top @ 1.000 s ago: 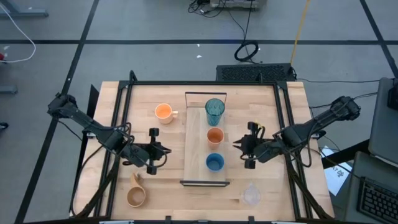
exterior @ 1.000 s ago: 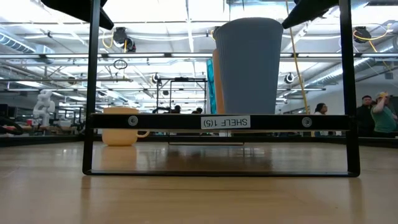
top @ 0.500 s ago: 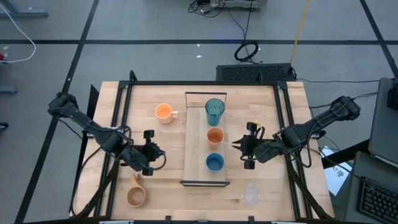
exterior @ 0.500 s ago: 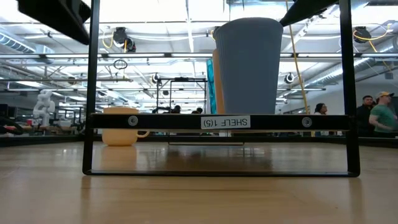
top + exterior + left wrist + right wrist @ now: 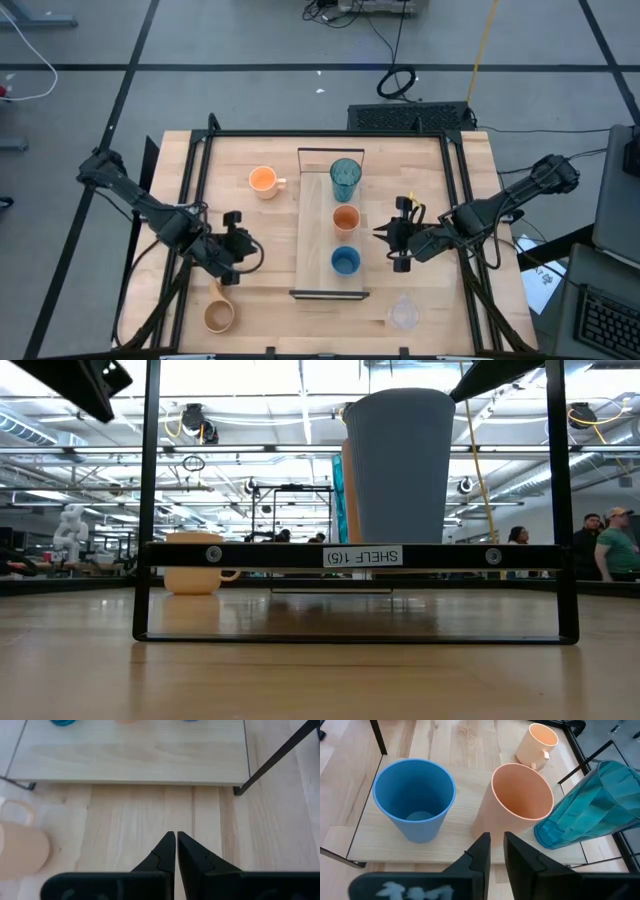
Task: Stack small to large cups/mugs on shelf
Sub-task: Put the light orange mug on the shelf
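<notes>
On the shelf (image 5: 318,225) stand the teal tumbler (image 5: 346,177), the small orange cup (image 5: 345,218) and the blue cup (image 5: 345,261), in a row from far to near. The orange handled mug (image 5: 263,181) stands on the table left of the shelf. The wooden handled mug (image 5: 218,315) is at the near left and the clear cup (image 5: 403,313) at the near right. My left gripper (image 5: 246,250) hangs shut left of the shelf, and its own view (image 5: 176,835) shows nothing held. My right gripper (image 5: 382,237) is shut right of the shelf, pointing at the orange cup (image 5: 520,800).
Thin black frame bars (image 5: 148,500) rise at the shelf's ends and along the table's sides. Bare tabletop lies between the shelf and each gripper (image 5: 150,820). People stand in the room beyond the table (image 5: 610,545).
My left gripper has drawn back from the shelf toward the table's left edge and has rolled about its own axis, staying shut. The cups and my right gripper have kept still.
</notes>
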You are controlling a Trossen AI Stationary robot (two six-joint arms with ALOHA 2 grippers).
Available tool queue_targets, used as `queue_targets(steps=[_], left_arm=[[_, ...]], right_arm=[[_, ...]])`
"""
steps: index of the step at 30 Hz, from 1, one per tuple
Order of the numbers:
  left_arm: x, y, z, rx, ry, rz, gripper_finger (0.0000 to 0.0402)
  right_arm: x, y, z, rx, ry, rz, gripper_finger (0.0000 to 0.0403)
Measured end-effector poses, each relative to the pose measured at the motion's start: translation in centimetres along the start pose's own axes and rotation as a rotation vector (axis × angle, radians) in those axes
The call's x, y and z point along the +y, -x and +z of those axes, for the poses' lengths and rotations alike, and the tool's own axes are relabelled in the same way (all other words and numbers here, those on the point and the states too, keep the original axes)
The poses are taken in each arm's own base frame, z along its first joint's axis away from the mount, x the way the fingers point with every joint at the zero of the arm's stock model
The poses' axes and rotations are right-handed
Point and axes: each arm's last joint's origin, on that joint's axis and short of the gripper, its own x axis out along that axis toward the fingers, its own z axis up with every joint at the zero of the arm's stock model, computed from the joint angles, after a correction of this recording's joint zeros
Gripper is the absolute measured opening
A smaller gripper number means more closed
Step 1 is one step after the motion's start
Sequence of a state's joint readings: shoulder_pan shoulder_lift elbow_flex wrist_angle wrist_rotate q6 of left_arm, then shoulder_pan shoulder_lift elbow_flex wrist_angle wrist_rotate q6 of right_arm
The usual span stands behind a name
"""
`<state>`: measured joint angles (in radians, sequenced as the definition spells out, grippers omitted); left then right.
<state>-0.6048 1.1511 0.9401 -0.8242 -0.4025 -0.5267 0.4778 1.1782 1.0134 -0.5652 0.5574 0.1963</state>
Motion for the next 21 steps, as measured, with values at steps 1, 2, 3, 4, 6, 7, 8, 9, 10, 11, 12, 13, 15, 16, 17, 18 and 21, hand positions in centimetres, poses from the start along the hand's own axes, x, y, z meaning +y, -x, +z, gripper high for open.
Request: queue_targets(steps=[1, 2, 3, 4, 6, 7, 8, 9, 10, 11, 12, 13, 15, 16, 17, 18, 21], left_arm=[[0.0, 0.4, 0.2, 0.003, 0.0, 0.002, 0.0021], [0.1, 0.8, 0.5, 0.005, -0.001, 0.003, 0.0021], [0.2, 1.2, 0.8, 0.008, -0.001, 0.006, 0.0021], [0.3, 1.6, 1.0, 0.016, -0.002, 0.013, 0.0021], [0.8, 2.2, 1.3, 0.038, 0.0, 0.033, 0.0021], [1.1, 2.4, 1.5, 0.047, 0.004, 0.044, 0.0021], [1.4, 2.7, 1.8, 0.056, 0.01, 0.056, 0.0021], [1.7, 3.0, 2.0, 0.064, 0.014, 0.067, 0.0021], [2.0, 3.2, 2.2, 0.069, 0.019, 0.076, 0.0021], [2.3, 3.4, 2.4, 0.074, 0.018, 0.084, 0.0021], [2.5, 3.6, 2.6, 0.08, 0.017, 0.091, 0.0021], [2.8, 3.7, 2.8, 0.085, 0.017, 0.093, 0.0021], [3.2, 3.8, 3.2, 0.079, 0.011, 0.097, 0.0021], [3.3, 3.7, 3.3, 0.075, 0.007, 0.097, 0.0021], [3.5, 3.7, 3.4, 0.073, 0.002, 0.098, 0.0021], [3.6, 3.6, 3.5, 0.072, 0.0, 0.096, 0.0021], [3.8, 3.6, 3.6, 0.08, -0.004, 0.085, 0.0021]], right_arm=[[0.0, 0.0, 0.0, 0.0, 0.0, 0.0, 0.0042], [0.0, 0.0, 0.0, 0.0, 0.0, 0.0, 0.0042], [0.0, 0.0, 0.0, 0.0, 0.0, 0.0, 0.0042], [0.0, 0.0, 0.0, 0.0, 0.0, 0.0, 0.0042], [0.0, 0.0, 0.0, 0.0, 0.004, 0.0, 0.0042], [0.0, 0.0, 0.0, 0.0, 0.007, 0.0, 0.0042], [0.0, 0.0, 0.0, 0.0, 0.01, 0.0, 0.0042], [0.0, 0.0, 0.0, 0.0, 0.016, 0.0, 0.0042], [0.0, 0.0, 0.0, 0.0, 0.022, 0.0, 0.0042], [0.0, 0.0, 0.0, 0.0, 0.026, 0.0, 0.0042], [0.0, 0.0, 0.0, 0.0, 0.029, 0.0, 0.0042], [0.0, 0.0, 0.0, 0.0, 0.029, 0.0, 0.0042], [0.0, 0.0, 0.0, 0.0, 0.03, 0.0, 0.0042], [0.0, 0.0, 0.0, 0.0, 0.03, 0.001, 0.0042], [0.0, 0.0, 0.0, 0.0, 0.031, 0.002, 0.0042], [0.0, 0.0, 0.0, 0.001, 0.031, 0.006, 0.0042], [0.1, 0.0, -0.1, 0.009, 0.033, 0.037, 0.0042]])
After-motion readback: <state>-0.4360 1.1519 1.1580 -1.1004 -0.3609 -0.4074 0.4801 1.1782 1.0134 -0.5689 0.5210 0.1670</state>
